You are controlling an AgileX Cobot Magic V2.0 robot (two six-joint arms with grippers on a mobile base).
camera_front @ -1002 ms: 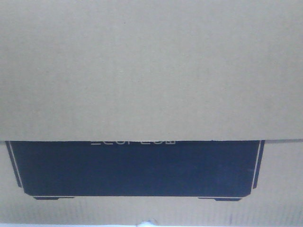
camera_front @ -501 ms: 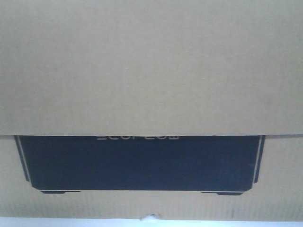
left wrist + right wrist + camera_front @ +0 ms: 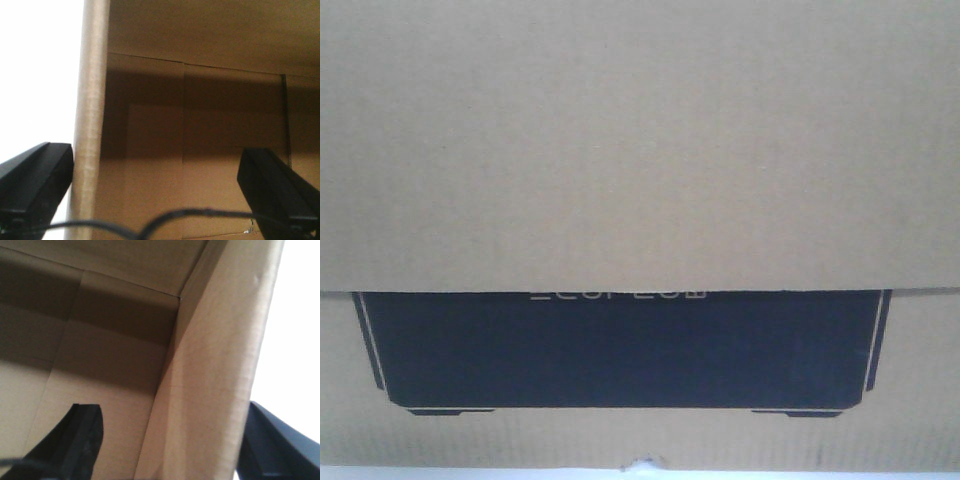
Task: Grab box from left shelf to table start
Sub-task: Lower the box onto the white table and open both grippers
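Box: you see the cardboard box [image 3: 640, 150] filling the whole front view, very close to the camera; only a thin pale strip shows under its lower edge.
Box print: a wide black panel [image 3: 620, 350] with a thin white outline sits low on the facing side, and its pale lettering is half covered by the overlapping brown flap above.
Box location: you cannot tell from these views what the box rests on.
Left gripper [image 3: 165, 195]: its fingers are spread wide. One finger [image 3: 32, 177] lies outside the box's vertical wall [image 3: 90, 125], touching or just beside it; the other [image 3: 275, 192] is on the far side of that wall, against the shaded cardboard faces.
Right gripper [image 3: 170, 445]: its fingers are spread. One finger [image 3: 75, 440] lies on the shaded side and the other [image 3: 275, 445] on the bright outer side, with the box's wall [image 3: 210, 390] between them.
Cable: a dark cable [image 3: 165, 220] loops across the bottom of the left wrist view.
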